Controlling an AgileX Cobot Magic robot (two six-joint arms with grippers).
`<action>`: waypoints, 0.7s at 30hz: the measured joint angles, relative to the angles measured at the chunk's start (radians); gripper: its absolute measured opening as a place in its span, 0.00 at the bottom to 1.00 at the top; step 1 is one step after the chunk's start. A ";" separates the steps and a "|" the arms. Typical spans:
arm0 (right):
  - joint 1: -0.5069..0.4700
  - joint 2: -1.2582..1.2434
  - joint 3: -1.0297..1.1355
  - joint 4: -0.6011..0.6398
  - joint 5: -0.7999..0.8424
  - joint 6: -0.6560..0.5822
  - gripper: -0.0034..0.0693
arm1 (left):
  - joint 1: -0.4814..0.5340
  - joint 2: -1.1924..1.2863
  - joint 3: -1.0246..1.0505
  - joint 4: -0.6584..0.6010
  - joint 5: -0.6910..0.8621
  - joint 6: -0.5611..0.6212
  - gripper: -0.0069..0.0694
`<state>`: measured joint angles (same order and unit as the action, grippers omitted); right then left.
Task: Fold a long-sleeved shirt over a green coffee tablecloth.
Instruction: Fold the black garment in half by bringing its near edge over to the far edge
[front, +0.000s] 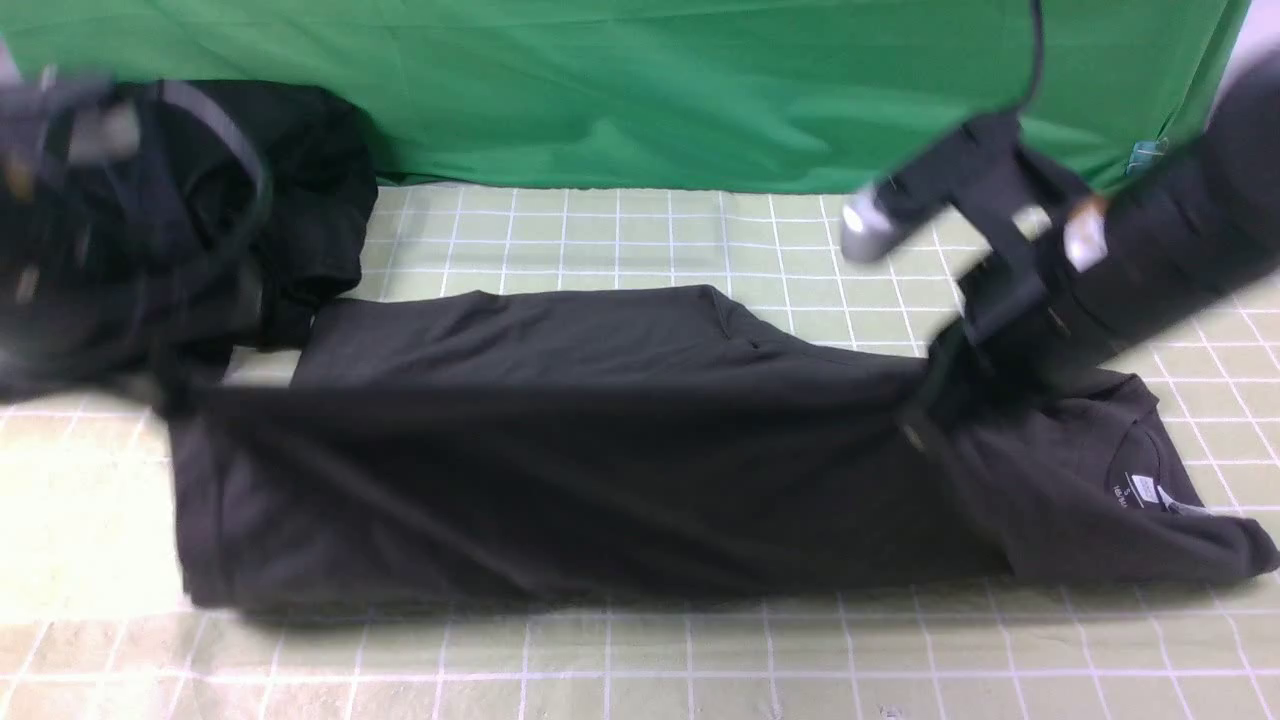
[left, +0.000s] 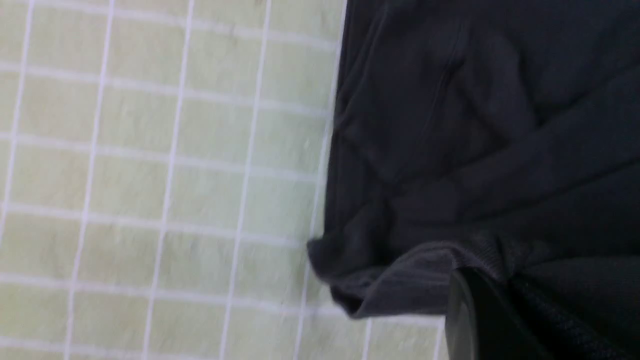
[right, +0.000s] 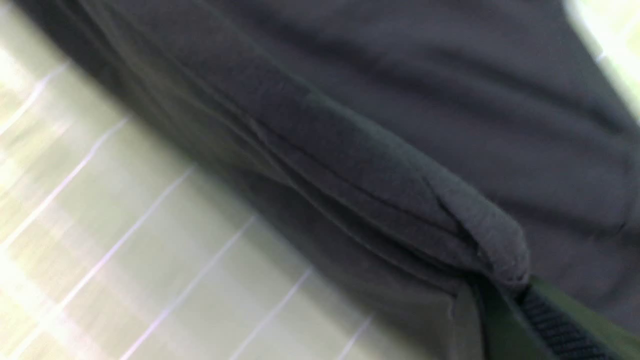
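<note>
pale yellow-green cloth with a white grid, the green coffee tablecloth (front: 600, 240), is covering the whole work surface. plain bright green cloth (front: 650, 90) is hanging across the top of the front view as a backdrop.

blacker heap of clothing (front: 320, 190) is sitting at upper left, just beside the shirt's far corner. the blurred left arm (front: 90, 250) is overlapping that heap. right arm (front: 1150, 260) is reaching down from upper right and hiding part of the shoulder area.

long-sleeved shirt (front: 600, 480) is lying across the middle of the frame on the tablecloth. its long axis is running left to right, with collar and white neck tag (front: 1145, 492) pointing right and the hem end at left. one layer is stretching taut in a straight line between the two arms.

left gripper (left: 500, 285) is clamping closed on a ribbed edge of the shirt, per the left wrist view. right gripper (right: 525, 297) is pinching closed on a folded ridge of the same shirt, per the right wrist view.
</note>
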<state>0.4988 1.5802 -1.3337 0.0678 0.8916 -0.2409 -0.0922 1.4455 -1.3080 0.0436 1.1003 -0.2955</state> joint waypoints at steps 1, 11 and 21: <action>-0.002 0.008 -0.007 -0.001 -0.002 -0.001 0.06 | 0.000 0.011 -0.010 -0.004 0.000 0.004 0.11; -0.078 0.429 -0.389 0.001 -0.114 -0.010 0.06 | 0.083 0.576 -0.551 0.016 -0.003 0.043 0.11; -0.092 0.645 -0.515 0.001 -0.275 0.017 0.13 | 0.083 0.851 -0.832 0.077 -0.004 0.053 0.12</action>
<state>0.4066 2.2247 -1.8490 0.0689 0.6164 -0.2238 -0.0088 2.2969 -2.1404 0.1206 1.0958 -0.2427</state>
